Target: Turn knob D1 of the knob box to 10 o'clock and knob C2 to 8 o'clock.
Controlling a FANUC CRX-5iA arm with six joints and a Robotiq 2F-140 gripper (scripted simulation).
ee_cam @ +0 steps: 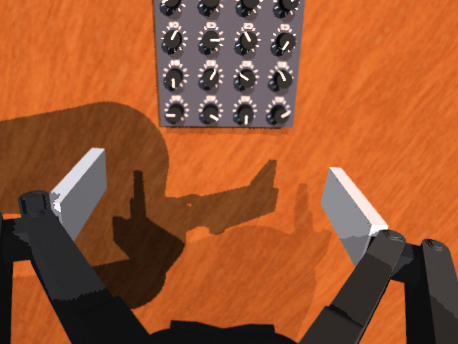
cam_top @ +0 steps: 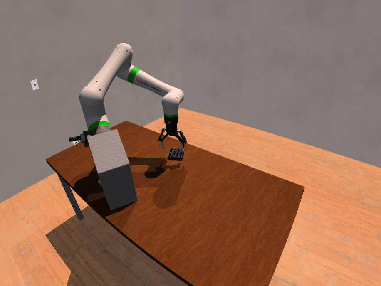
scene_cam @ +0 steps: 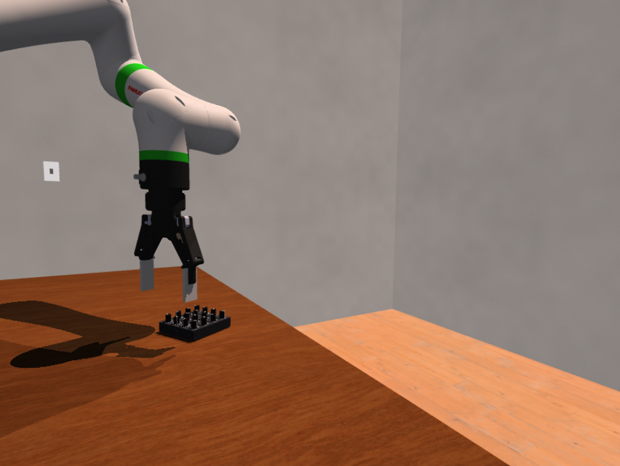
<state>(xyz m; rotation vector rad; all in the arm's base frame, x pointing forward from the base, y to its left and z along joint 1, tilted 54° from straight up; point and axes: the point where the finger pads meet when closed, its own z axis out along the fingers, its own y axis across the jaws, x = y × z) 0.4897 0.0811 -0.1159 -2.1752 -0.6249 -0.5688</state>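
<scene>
The knob box stands on the table. In the wrist view its names lie above the knobs, so its front is toward the top and row A is lowest. Knob D1 is at the top right, partly cut off by the frame edge; its line is not clearly readable. Knob C2 is second from the right in the row below; its line points up and slightly left, near 5 o'clock. My gripper is wide open and empty, above the table on the box's rear side.
The brown table carries a tall grey block near my arm's base. The arm's shadow falls beside the box. The table's edge runs past the box's far side.
</scene>
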